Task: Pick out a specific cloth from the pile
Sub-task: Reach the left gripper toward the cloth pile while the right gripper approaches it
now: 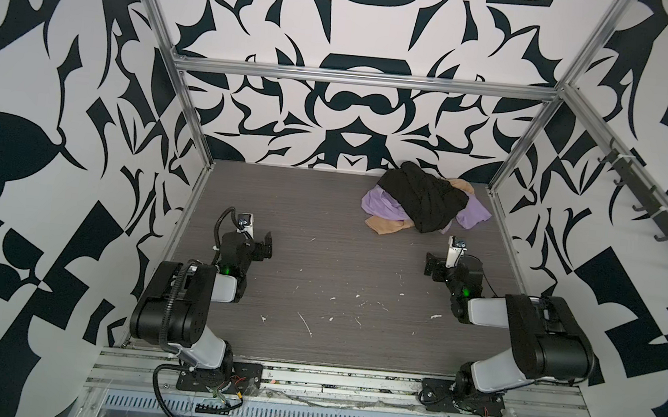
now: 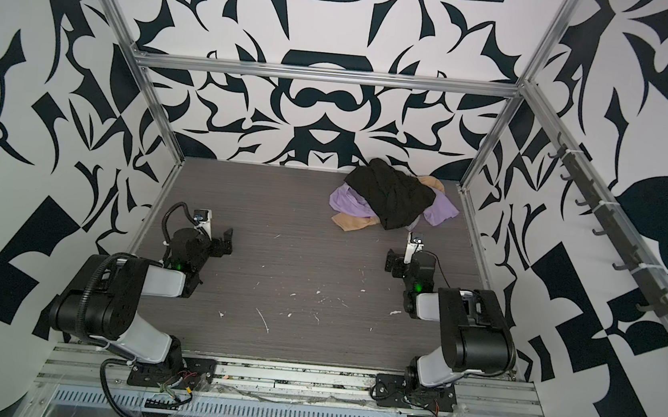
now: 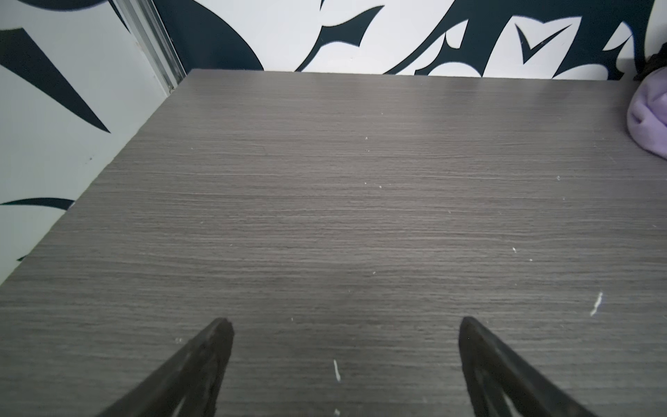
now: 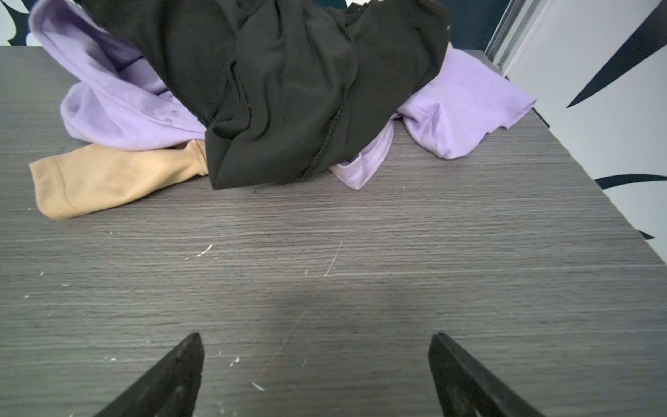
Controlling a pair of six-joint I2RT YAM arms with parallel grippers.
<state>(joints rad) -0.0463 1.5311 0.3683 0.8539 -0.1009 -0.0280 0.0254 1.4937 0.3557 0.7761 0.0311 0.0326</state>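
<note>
Right wrist view puts the pile (image 4: 274,119) straight ahead: black cloth (image 4: 288,79) is draped on top, the cloth (image 4: 108,104), lilac, sticks out from under it on both sides, and the tan-beige cloth (image 4: 104,180) pokes out low on one side. In both top views the pile sits in the far right corner of the table (image 1: 310,265), up against the back wall (image 1: 354,115). The right gripper (image 4: 315,337) is near the pile but not touching, jaws spread wide w/ nothing btw them. The left gripper (image 3: 346,321) is well apart from the pile, jaws likewise spread & empty, over bare table.

Step, as I read it: pre-approach, nothing grasped yet. Next move prob. calls for the right gripper to go to an exposed lilac flap, e.g. the one nearest the side wall (image 4: 595,72). It should pinch that layer only, then draw it out sideways so the black cloth slides off instead of coming along.

Hard to tell: most of the cloth is hidden under the black one, so its folds, or any tangle w/ the tan piece, can't be seen. Left wrist view catches only a lilac sliver at the frame edge.
</note>
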